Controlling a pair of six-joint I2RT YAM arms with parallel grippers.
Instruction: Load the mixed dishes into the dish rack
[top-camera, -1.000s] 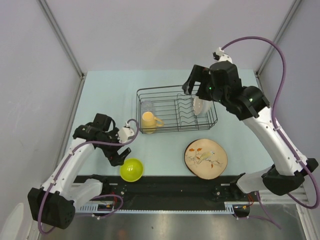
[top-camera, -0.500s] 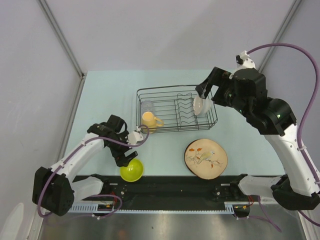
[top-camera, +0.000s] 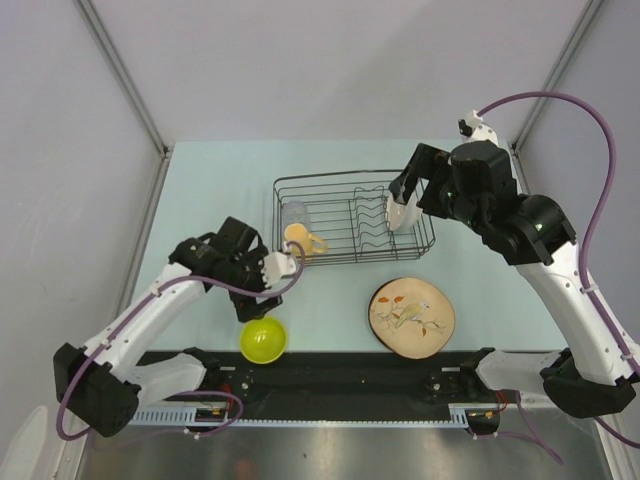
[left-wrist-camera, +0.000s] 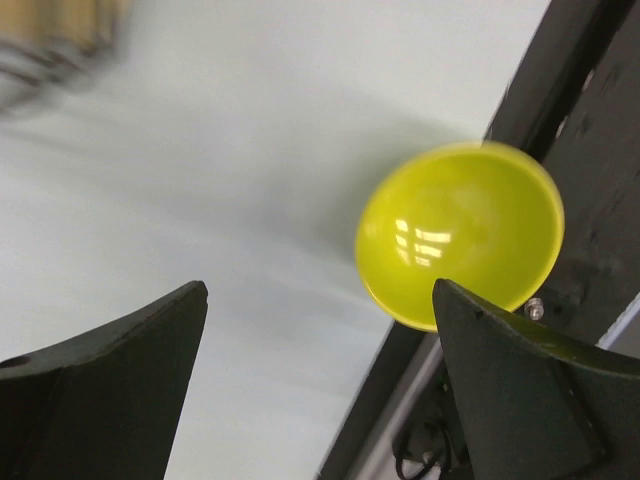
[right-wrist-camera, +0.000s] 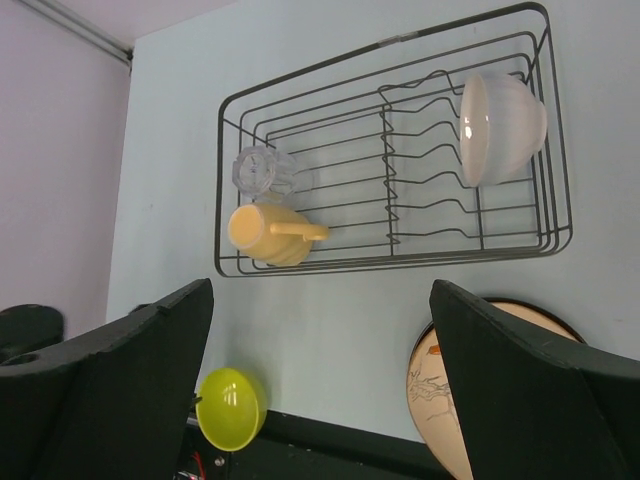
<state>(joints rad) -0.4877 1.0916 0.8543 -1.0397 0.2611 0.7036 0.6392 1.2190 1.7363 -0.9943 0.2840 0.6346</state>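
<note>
white bowl, glass and mug sit in the dish rack; lime-green bowl and leaf plate wait on the table; left pincer and right pincer spread, empty.

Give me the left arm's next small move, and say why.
Probably lower the open left end effector onto the rim of the lime-green bowl: the bowl sits just beyond it, outside the dish rack, and nothing is held.

Rack holds glass behind mug at left, bowl apparently on edge at right.
</note>
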